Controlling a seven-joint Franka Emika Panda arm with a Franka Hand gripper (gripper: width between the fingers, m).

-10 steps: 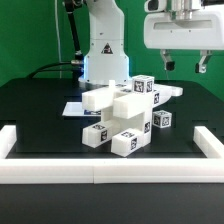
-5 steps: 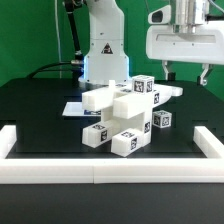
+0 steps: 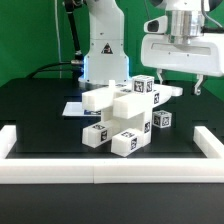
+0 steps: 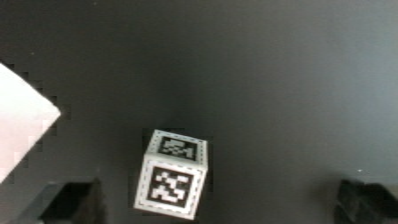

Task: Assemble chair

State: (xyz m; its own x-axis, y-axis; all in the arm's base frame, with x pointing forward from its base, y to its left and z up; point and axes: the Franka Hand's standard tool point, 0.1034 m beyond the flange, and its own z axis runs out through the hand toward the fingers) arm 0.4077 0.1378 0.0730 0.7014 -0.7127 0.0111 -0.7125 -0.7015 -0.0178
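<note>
A joined white chair piece stands in the middle of the black table: chunky white blocks with black-and-white tags. A small tagged block [image 3: 160, 121] sits at the white piece's right side in the exterior view. My gripper [image 3: 178, 86] hangs in the air beside the white piece's right end, open and empty. In the wrist view, one tagged white block [image 4: 175, 172] lies on the dark table between the spread fingertips [image 4: 71, 200], well below my gripper [image 4: 217, 205]. A white part edge [image 4: 18, 120] shows at the side.
A long white border rail [image 3: 110, 167] runs along the table's front, with raised ends at both sides. The robot base [image 3: 103, 45] stands behind the white piece. The marker board [image 3: 72, 107] lies flat at the white piece's left in the exterior view.
My gripper has come down and shifted slightly toward the exterior view's left, beside the white piece's right end. The parts have not moved.
</note>
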